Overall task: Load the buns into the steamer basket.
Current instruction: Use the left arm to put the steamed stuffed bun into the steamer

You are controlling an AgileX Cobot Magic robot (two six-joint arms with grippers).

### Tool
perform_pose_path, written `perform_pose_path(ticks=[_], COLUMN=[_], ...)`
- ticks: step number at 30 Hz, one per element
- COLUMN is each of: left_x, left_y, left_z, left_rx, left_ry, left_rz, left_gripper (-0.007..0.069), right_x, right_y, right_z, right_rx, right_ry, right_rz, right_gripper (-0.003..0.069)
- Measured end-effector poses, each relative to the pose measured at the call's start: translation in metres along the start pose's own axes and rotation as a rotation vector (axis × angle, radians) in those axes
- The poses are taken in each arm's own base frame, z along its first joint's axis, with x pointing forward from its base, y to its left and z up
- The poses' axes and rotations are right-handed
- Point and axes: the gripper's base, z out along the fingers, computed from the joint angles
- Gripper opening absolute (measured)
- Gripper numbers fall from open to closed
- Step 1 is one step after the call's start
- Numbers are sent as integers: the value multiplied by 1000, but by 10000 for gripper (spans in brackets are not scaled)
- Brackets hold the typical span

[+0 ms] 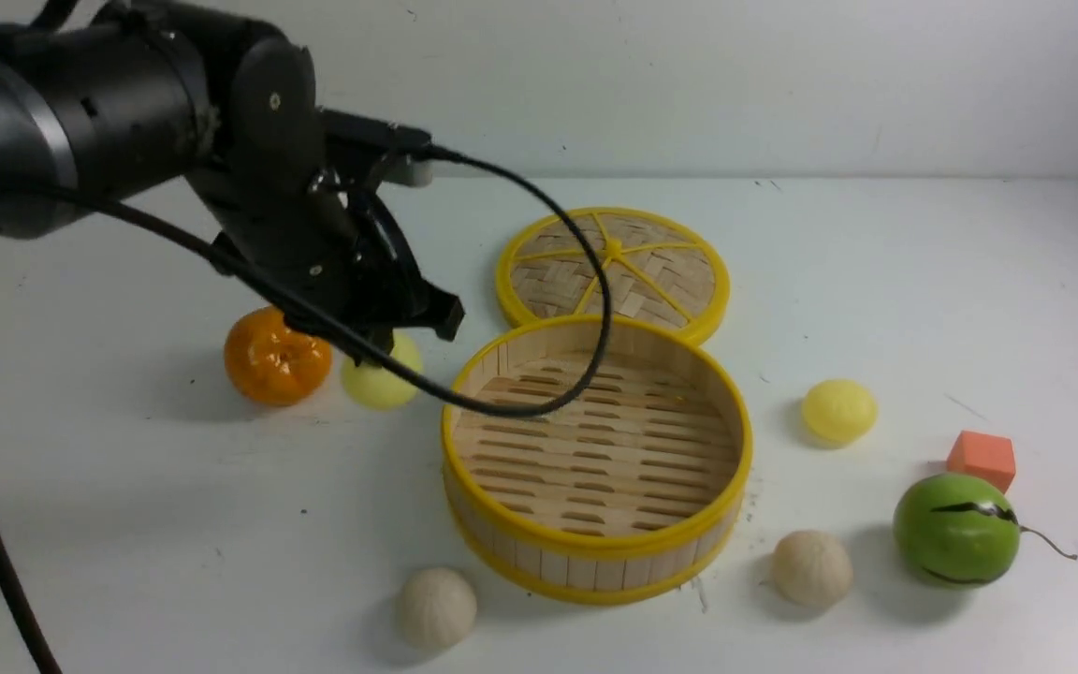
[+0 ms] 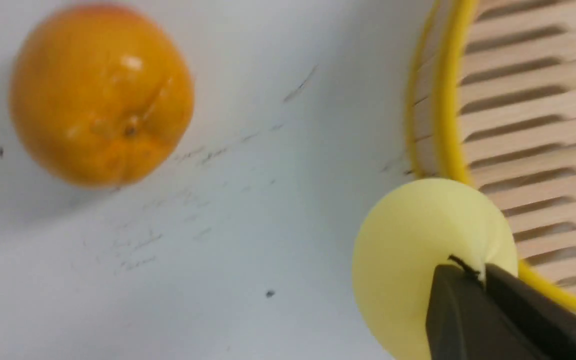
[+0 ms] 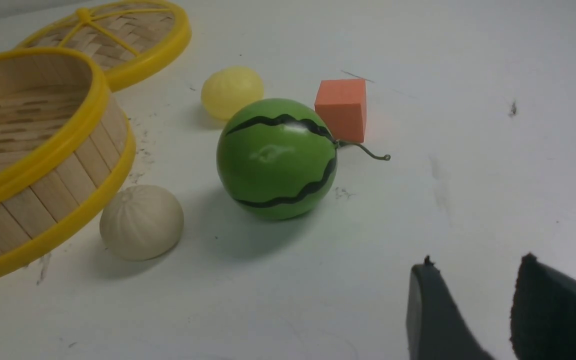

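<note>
Left gripper point(image 1: 389, 342) clenched on a pale yellow bun point(image 1: 380, 379); steamer basket point(image 1: 595, 548) holds nothing.

Taking the basket as my dial in the front view: the gripped bun sits at 10 o'clock, outside the rim, just beside the orange point(image 1: 275, 356). In the left wrist view I see the black fingertips point(image 2: 448, 300) pinched together on the bun's top. It is off the table point(image 1: 174, 524). The woven lid point(image 1: 614, 267) lies flat at 12 o'clock, touching the basket rim. The second yellow bun point(image 1: 838, 410) rests at 2 o'clock, one cream bun point(image 1: 436, 607) at 7 o'clock and the other cream bun point(image 1: 812, 566) at 4 o'clock, all on the table. The melon ball point(image 1: 955, 529) and orange cube point(image 1: 981, 459) lie further out toward 3 o'clock. The right gripper point(image 3: 475, 262) hangs released near the melon, jaws apart with nothing between them.
</note>
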Motion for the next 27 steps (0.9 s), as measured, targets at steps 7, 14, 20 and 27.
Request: perform_pose_path(ticks=[7,14,20,27], left_x=[-39,-45,-44,-45], left_y=[-48,-51,-45,-43], left_z=[31,101,132,127], left_rx=[85,29,-63,-78], left_ry=[-36,58,98,107], left_rz=[67,106,137,102], left_gripper=[-13,-13,-3,222], right_x=[0,0,0,0], right_y=[0,0,0,0], right_z=[0,0,0,0], right_rx=[0,0,0,0], right_ry=[0,0,0,0], right_rz=[0,0,0,0], right_gripper=[241,241,241,241])
